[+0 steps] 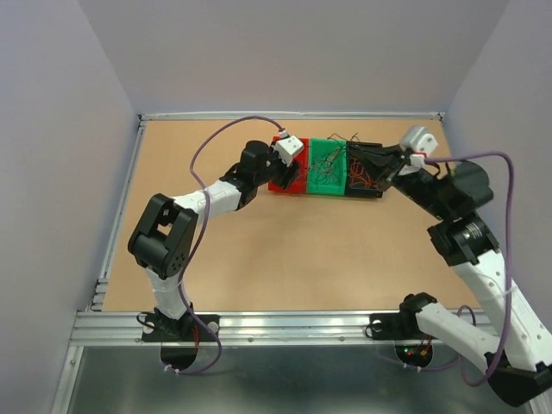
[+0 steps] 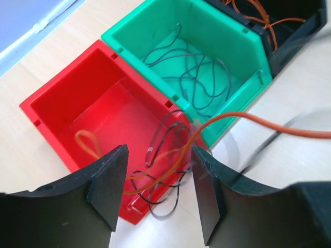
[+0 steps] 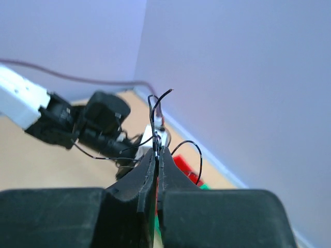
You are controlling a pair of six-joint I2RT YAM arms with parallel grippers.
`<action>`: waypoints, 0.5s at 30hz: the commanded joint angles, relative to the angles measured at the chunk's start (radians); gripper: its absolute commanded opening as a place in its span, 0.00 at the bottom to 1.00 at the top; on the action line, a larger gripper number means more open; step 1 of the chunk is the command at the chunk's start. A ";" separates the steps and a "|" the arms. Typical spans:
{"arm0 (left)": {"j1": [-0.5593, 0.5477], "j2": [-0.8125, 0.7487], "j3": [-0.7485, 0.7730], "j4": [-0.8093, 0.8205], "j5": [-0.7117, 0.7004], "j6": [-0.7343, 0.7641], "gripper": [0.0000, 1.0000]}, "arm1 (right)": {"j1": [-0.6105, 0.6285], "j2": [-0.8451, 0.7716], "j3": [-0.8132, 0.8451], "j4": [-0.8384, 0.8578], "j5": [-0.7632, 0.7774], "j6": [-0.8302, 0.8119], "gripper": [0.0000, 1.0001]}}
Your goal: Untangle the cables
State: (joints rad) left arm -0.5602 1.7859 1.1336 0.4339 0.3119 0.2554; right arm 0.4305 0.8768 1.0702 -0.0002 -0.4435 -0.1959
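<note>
My right gripper clamps a black cable. I see my left gripper unclenched over the red bin, orange and black cables between its jaws; more lie in the green bin at one o'clock.

Three small open bins sit touching in a row near the far edge of the wooden table: a red bin on the left, a green bin in the middle and a black bin on the right. Pale lilac walls close it in, and an aluminium rail runs along the near edge.
</note>
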 commanded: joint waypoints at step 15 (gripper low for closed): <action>0.095 -0.141 0.026 -0.116 -0.175 0.019 0.06 | -0.006 -0.223 0.139 0.081 0.402 0.004 0.01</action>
State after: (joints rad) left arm -0.5438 1.6844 1.1194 0.3092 0.2558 0.3435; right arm 0.4305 0.6521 1.1706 0.0360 -0.1707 -0.2054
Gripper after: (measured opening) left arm 0.088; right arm 0.033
